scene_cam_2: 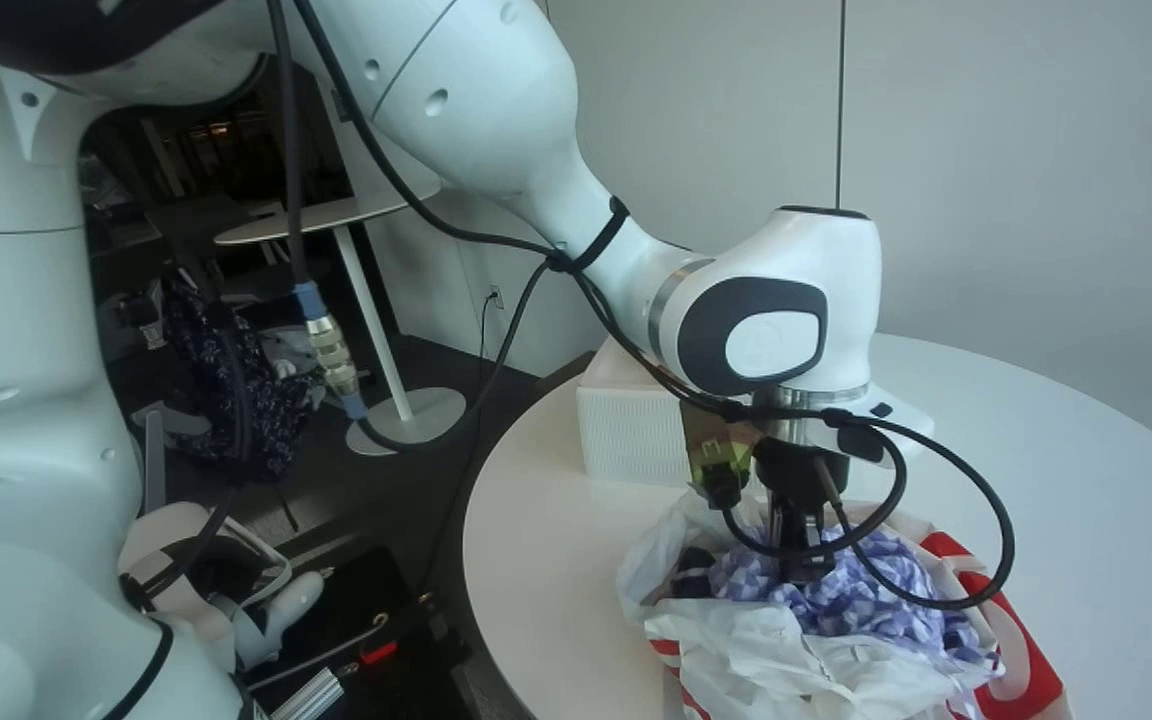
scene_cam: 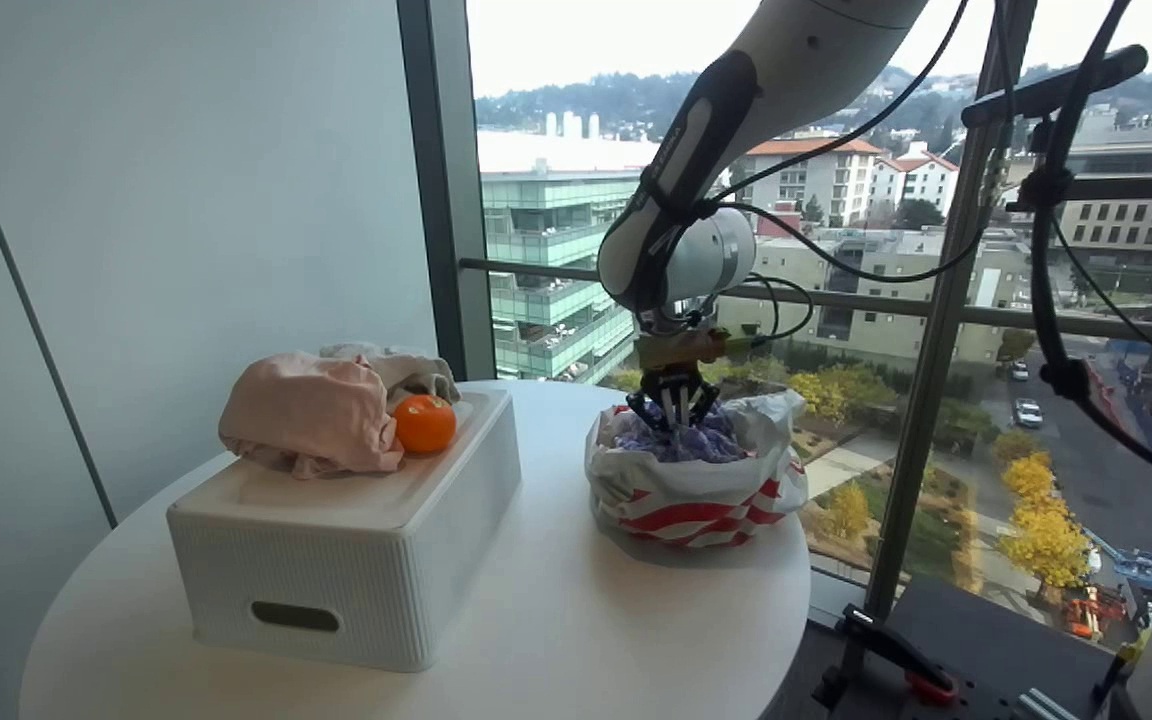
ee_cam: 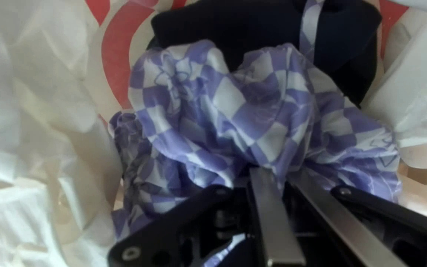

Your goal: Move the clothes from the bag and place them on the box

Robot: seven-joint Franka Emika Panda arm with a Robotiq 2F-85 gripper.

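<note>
In an exterior view, held the gripper (scene_cam: 677, 427) in the white bag (scene_cam: 686, 510) near the window-side edge of the table (scene_cam: 556, 620), with the box (scene_cam: 356, 560) well apart toward the wall-side edge. In an exterior view, had purple checked cloth (scene_cam_2: 876, 595) directly beneath, inside the bag. In the wrist view, pinched a crumpled fold between the fingertips (ee_cam: 263, 185); likely needed lifting over the rim, then wallward.

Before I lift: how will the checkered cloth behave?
Likely floppy: the checkered cloth sits bunched in soft folds. Probably light: its fabric looks thin. It might drag the dark cloth along, since a matching strip lies across that.
</note>
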